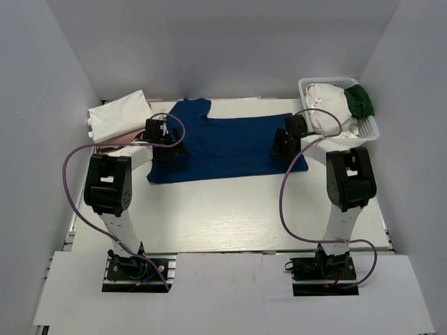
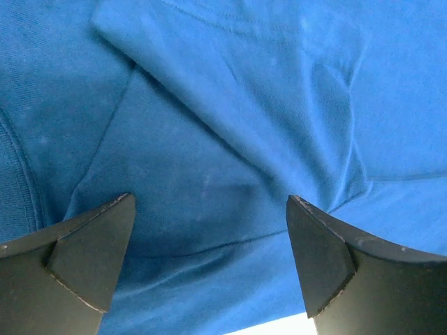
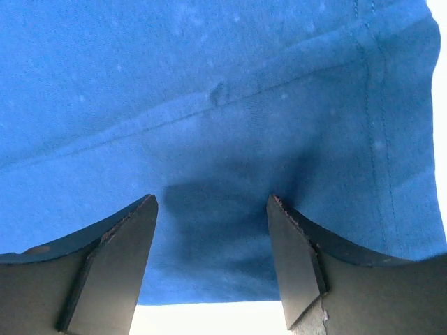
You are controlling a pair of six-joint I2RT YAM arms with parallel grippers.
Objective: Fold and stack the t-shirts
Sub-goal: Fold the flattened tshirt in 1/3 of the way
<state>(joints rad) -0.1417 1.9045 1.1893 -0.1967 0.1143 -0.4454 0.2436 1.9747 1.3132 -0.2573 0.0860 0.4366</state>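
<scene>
Toward the back of the table [image 1: 209, 209] the royal-blue t-shirt [image 1: 230, 143] lies spread. The left gripper [image 2: 209, 204] hangs over its left part, jaws spread wide with nothing between them. The right gripper [image 3: 211, 201] hangs over its right hem, jaws also apart (cloth beneath, not pinched). A folded white t-shirt [image 1: 119, 115] sits at back left, and a dark green t-shirt [image 1: 362, 101] lies in the basket [image 1: 335, 81] at back right.
</scene>
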